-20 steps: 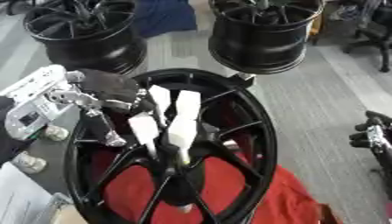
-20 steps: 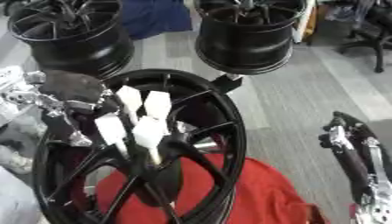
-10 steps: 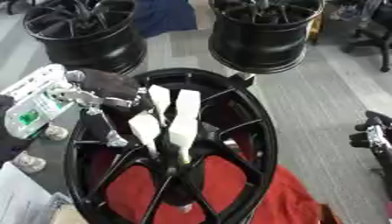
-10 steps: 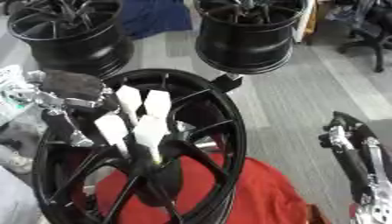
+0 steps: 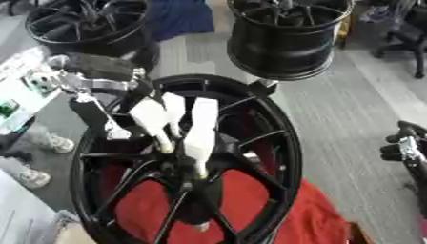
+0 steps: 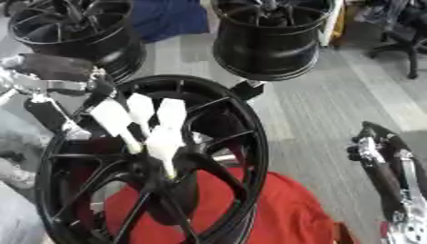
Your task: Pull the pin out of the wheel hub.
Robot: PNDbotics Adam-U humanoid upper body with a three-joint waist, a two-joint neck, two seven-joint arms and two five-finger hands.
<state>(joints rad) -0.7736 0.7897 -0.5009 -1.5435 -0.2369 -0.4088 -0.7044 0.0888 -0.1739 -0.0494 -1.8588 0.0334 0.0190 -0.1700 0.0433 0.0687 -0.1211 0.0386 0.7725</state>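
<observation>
A large black spoked wheel hub (image 5: 267, 143) lies on a red cloth (image 5: 292, 209) in front of me. My left hand (image 5: 188, 126), black and silver with white covers, comes in from the upper left and reaches over the hub's upper left rim to the head of a white pin. I can make out the pin itself, the leftmost of the white ones at the hub's centre. Away from the hub, my right hand (image 6: 375, 159) rests idle at the right edge with relaxed fingers and holds nothing.
Two more black wheel hubs stand behind, one at the upper left (image 5: 83, 26) and one at the upper right (image 5: 288, 38). Blue cloth (image 5: 179, 16) lies between them. Grey floor (image 5: 350, 109) spreads to the right. Pale objects (image 5: 21, 95) sit at the left edge.
My left hand has moved up, lifting and tilting the leftmost white pin. The right hand has not moved.
</observation>
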